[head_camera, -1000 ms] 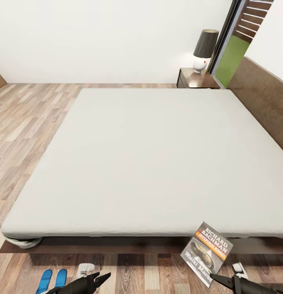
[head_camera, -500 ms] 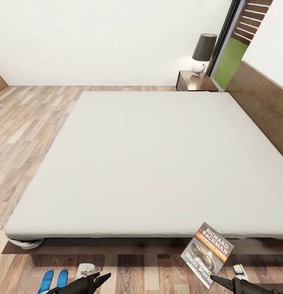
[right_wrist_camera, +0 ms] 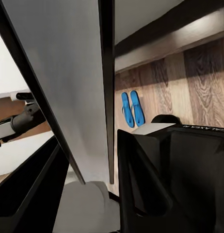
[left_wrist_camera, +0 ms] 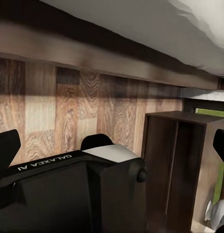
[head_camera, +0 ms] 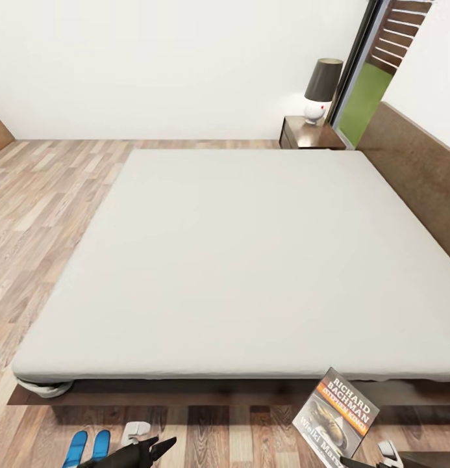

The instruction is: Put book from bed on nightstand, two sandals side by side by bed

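The book [head_camera: 335, 419], with its dark cover and orange band, stands tilted in front of the bed's near edge. My right gripper [head_camera: 356, 463] is shut on its lower corner. In the right wrist view the book [right_wrist_camera: 68, 73] is a broad grey slab between the fingers. The two blue sandals [head_camera: 88, 447] lie side by side on the floor beside the bed [head_camera: 237, 247], and the sandals [right_wrist_camera: 131, 108] are also in the right wrist view. My left gripper [head_camera: 158, 444] hangs open just right of them, holding nothing. A nightstand [head_camera: 310, 133] stands at the far side by the headboard.
A lamp [head_camera: 322, 84] with a dark shade sits on the far nightstand, next to a tall window [head_camera: 367, 84]. The headboard [head_camera: 419, 169] runs along the right. Wood floor [head_camera: 36, 208] stretches to the left of the bed. A dark brown cabinet [left_wrist_camera: 180, 165] shows beyond the bed frame.
The whole head view has shifted a little, so the camera moved. My right gripper and the book sit lower and slightly further right in the picture. The left gripper holds its place.
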`<state>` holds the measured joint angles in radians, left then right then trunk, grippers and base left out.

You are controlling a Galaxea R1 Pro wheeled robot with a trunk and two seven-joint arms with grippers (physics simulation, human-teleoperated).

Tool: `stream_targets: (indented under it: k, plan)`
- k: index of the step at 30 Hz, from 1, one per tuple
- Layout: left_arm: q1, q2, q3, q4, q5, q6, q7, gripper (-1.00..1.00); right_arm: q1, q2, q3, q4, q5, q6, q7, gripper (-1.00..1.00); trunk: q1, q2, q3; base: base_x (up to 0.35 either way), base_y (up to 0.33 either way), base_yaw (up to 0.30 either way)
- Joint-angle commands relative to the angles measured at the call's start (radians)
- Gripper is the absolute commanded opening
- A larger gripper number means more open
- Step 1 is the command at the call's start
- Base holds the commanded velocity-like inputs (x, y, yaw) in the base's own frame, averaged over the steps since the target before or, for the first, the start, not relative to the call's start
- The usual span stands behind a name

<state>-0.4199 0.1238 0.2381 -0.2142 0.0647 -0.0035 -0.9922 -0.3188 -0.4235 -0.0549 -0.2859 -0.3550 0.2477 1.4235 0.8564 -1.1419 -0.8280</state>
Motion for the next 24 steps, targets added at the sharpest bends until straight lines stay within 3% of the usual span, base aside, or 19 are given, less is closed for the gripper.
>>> stream_targets:
  k: [1, 10, 24]
  plan:
    - [0.0, 0.0, -0.003, 0.008, 0.006, -0.001, -0.002, 1.0, 0.0, 0.0, -0.002, 0.003, -0.001, 0.006, 0.003, -1.0, -0.004, 0.007, 0.004, 0.0, 0.0, 0.0]
    - [0.0, 0.0, -0.003, 0.02, 0.007, -0.001, 0.002, 1.0, 0.0, 0.006, -0.002, 0.01, 0.0, -0.115, -0.004, -1.0, -0.038, 0.07, 0.046, 0.0, 0.0, 0.0]
    - [0.0, -0.015, -0.003, 0.023, 0.006, -0.003, 0.006, 1.0, 0.0, 0.006, -0.001, 0.011, 0.001, -0.125, 0.003, -1.0, -0.092, 0.168, 0.113, 0.0, 0.0, 0.0]
